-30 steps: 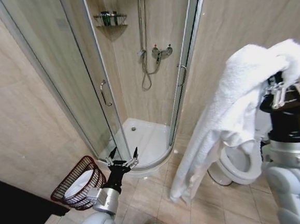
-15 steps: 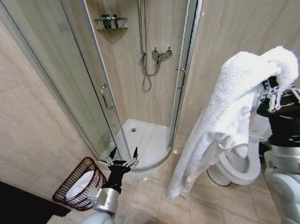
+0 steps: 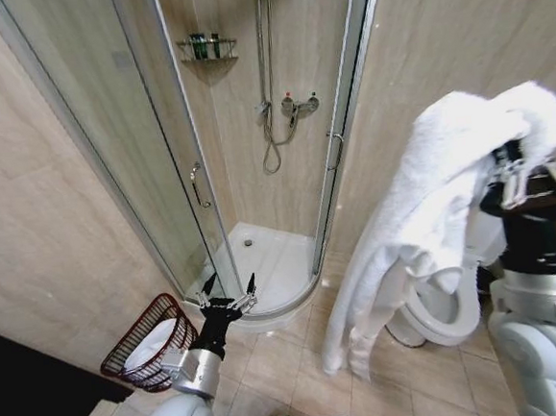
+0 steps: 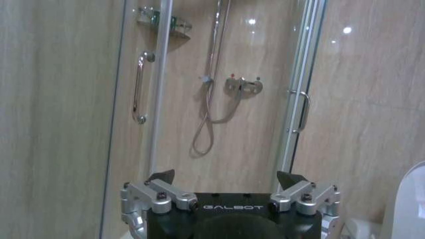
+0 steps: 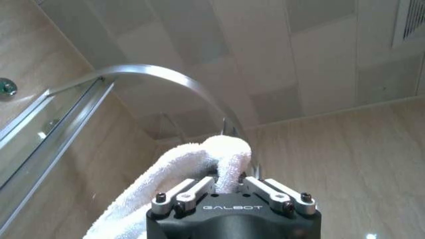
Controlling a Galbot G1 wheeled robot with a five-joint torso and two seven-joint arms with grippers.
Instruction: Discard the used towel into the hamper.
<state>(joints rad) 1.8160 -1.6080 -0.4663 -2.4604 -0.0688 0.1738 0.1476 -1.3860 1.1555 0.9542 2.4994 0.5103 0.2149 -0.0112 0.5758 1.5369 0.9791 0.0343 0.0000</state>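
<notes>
A white towel (image 3: 433, 215) is held high on the right, pinched between the jaws of the right gripper (image 3: 531, 180), its length hanging toward the floor. The left gripper (image 3: 227, 291), jaws spread and empty, is held low beside the hamper (image 3: 146, 346), which stands on the floor at the near left.

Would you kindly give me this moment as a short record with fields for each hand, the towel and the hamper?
right hand: raised high at the right, shut on the towel
towel: white, draped from the right hand, hanging down in front of the toilet
left hand: low, open, holding nothing, pointing toward the shower
hamper: on the floor at the left beside the left arm, something white already inside
</notes>
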